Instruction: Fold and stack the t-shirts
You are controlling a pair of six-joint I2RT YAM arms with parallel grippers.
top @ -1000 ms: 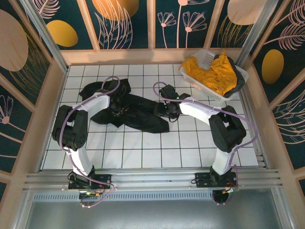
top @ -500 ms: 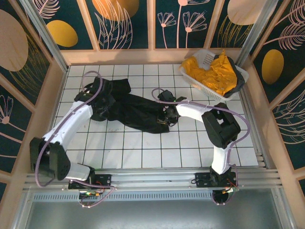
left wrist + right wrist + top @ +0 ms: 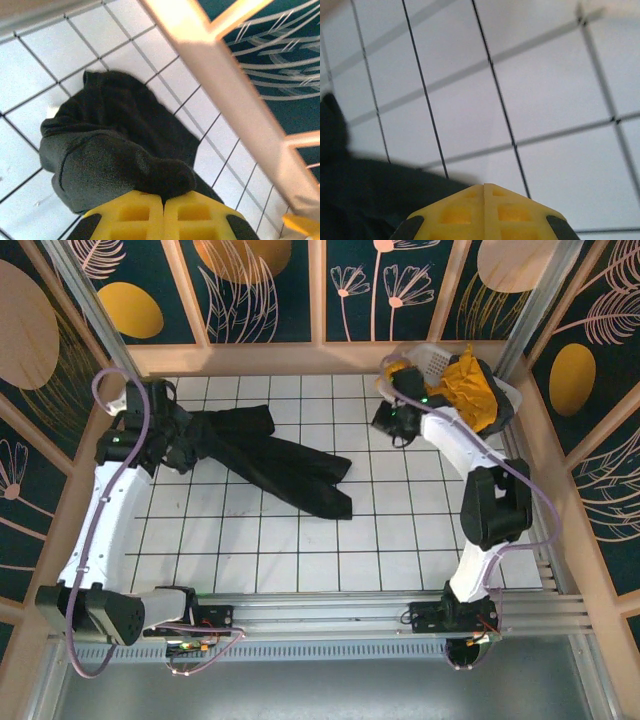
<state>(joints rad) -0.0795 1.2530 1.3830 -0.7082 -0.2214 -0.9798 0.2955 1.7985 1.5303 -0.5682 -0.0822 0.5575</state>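
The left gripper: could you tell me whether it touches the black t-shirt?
Touching: in the left wrist view, the black t-shirt bunches against the closed tips of the left gripper.

Crumpled black t-shirt [image 3: 280, 465] stretched diagonally, left of centre; mustard-yellow t-shirts [image 3: 465, 390] heaped at far-right corner.

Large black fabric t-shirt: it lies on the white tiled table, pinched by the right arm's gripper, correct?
Not the right arm. The left gripper, jaws shut, pinches the large black fabric t-shirt, as the left wrist view shows. The shirt does lie on the white tiled table.
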